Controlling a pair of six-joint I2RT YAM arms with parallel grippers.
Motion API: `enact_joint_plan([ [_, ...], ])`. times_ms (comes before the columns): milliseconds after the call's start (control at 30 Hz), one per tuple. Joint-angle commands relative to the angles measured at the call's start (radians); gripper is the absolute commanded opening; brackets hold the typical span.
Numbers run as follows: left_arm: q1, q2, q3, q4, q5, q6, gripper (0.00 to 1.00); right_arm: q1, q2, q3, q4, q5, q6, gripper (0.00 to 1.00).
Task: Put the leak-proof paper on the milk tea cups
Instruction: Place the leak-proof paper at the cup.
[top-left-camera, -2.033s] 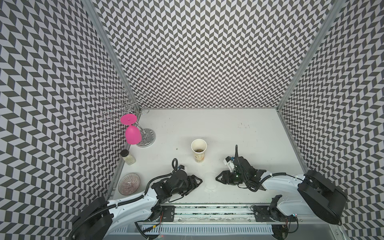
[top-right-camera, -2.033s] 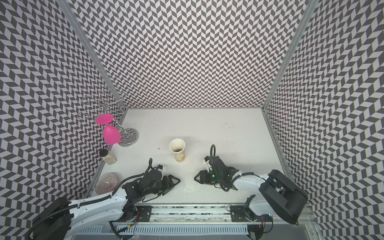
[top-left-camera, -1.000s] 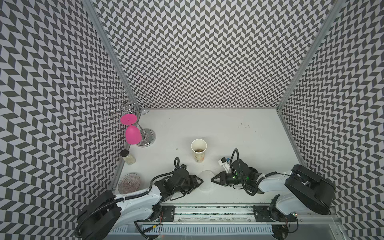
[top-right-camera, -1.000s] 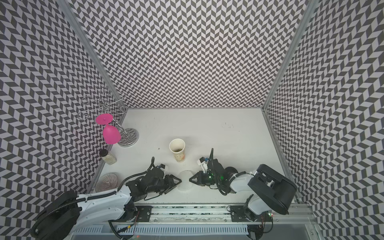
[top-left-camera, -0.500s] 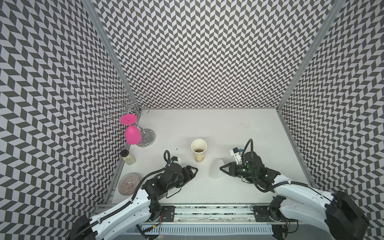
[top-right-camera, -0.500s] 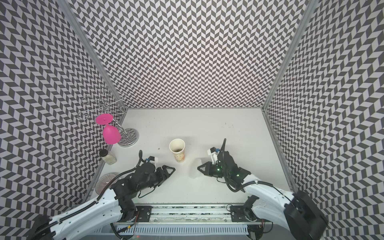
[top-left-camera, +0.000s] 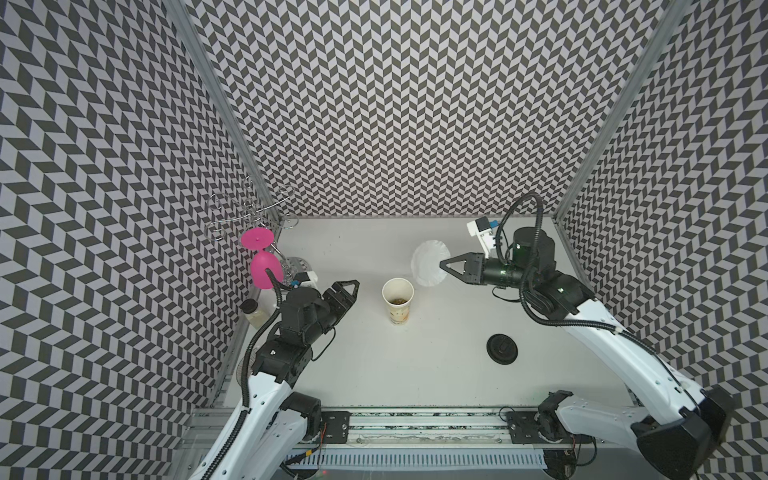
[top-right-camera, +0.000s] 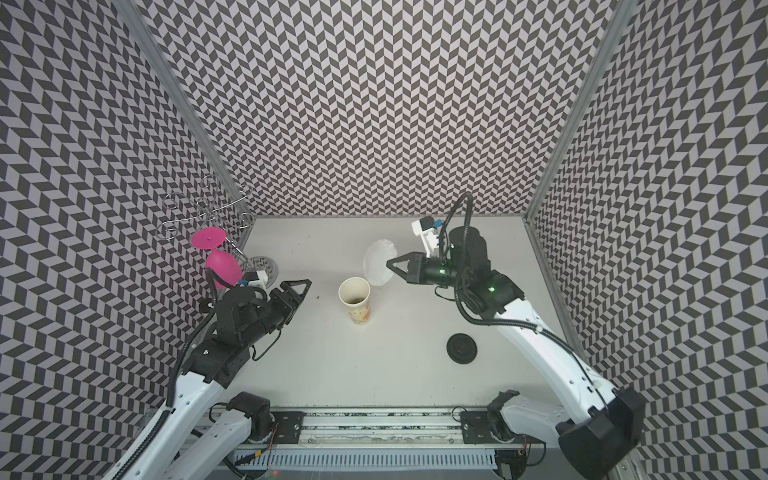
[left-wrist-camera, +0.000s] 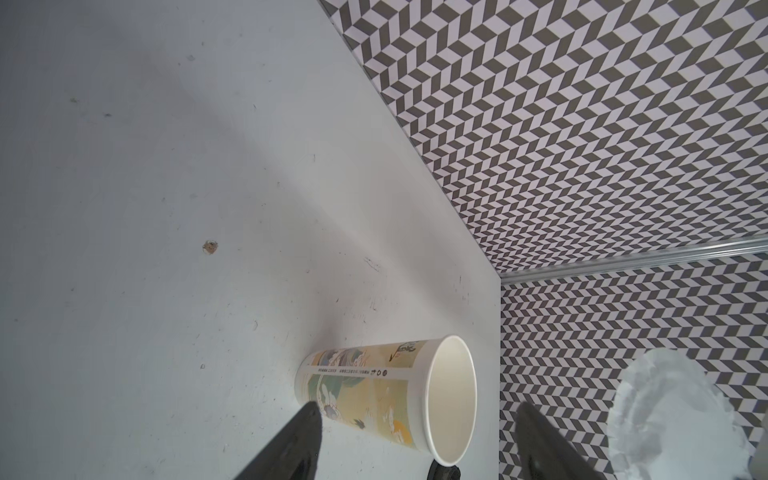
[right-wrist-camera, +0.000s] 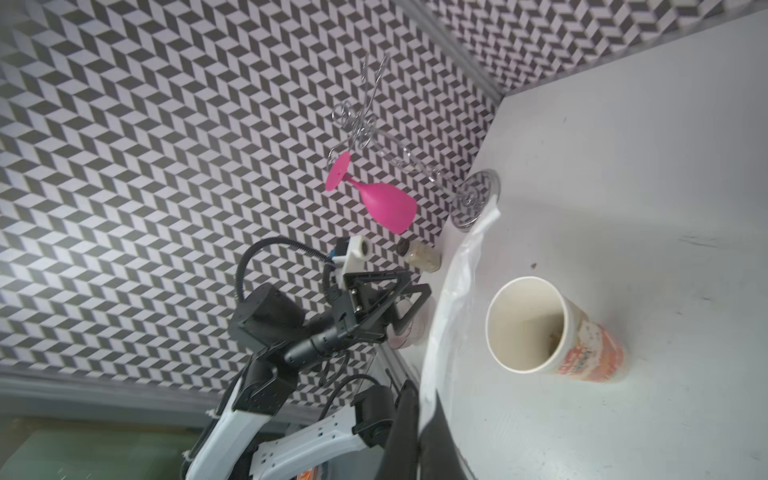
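cup (top-left-camera: 399, 307): cream, brownish-yellow print, upright on desk (top-left-camera: 415, 365), mouth uncovered.
paper (top-left-camera: 426, 257): whitish translucent round crinkled film, airborne, tilted on edge, pinched by right claw (top-left-camera: 442, 263), beside cup.

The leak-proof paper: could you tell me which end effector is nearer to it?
Right. The right end effector is shut on the edge of the leak-proof paper; the left end effector is open, across the cup from it.

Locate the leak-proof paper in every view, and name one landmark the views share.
Top view: leak-proof paper pinched in the right tool, up and right of the milk tea cup.
Top view: paper likewise up-right of the cup.
Left wrist: paper past the cup's mouth, against the patterned wall.
Right wrist: paper edge-on, a white band beside the cup's mouth.
Shared landmark: the cup.
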Motion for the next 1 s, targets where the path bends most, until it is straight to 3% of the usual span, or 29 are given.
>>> enact_joint_plan([
  [0,0.034,0.004,0.018,0.077,0.157,-0.009,0.75,0.031,0.093,0.024,0.160,-0.188,0.044,0.00],
  [200,0.059,0.006,-0.002,0.087,0.192,-0.034,0.75,0.034,0.290,0.067,0.266,-0.271,0.004,0.00],
  [500,0.064,0.069,-0.043,0.169,0.282,-0.039,0.76,0.016,0.483,0.167,0.151,-0.347,-0.108,0.00],
  [733,0.056,0.166,-0.043,0.239,0.344,-0.015,0.76,0.000,0.468,0.129,0.098,-0.348,-0.142,0.00],
  [967,-0.007,0.263,-0.012,0.215,0.322,0.035,0.78,-0.010,0.461,0.098,0.058,-0.295,-0.173,0.00],
])
